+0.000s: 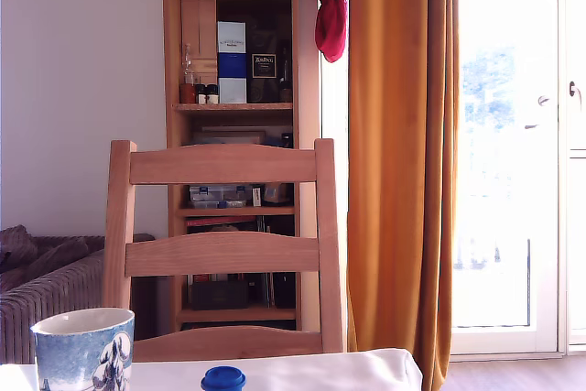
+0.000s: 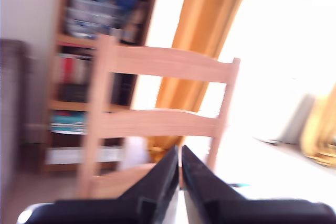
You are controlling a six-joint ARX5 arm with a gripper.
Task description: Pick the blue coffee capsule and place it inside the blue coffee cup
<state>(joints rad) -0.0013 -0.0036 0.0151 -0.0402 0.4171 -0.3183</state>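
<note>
Exterior view: blue coffee capsule (image 1: 223, 378) on the white table (image 1: 320, 371) at the bottom edge, just beside and to the exterior view's right of the blue coffee cup (image 1: 84, 349), the two apart, with a wooden chair (image 1: 222, 249) behind the table, a bookshelf (image 1: 234, 116) further back and an orange curtain (image 1: 400, 153) to the exterior view's right; no arm visible. Wrist view: blurred, gripper (image 2: 180, 153) clenched, dark fingers (image 2: 163, 179) nearly touching with nothing between them, facing the chair, shelf and curtain; capsule and cup out of sight.

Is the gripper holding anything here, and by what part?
Nothing. The gripper is shut and empty; the blue coffee capsule sits on the table beside the blue coffee cup.
</note>
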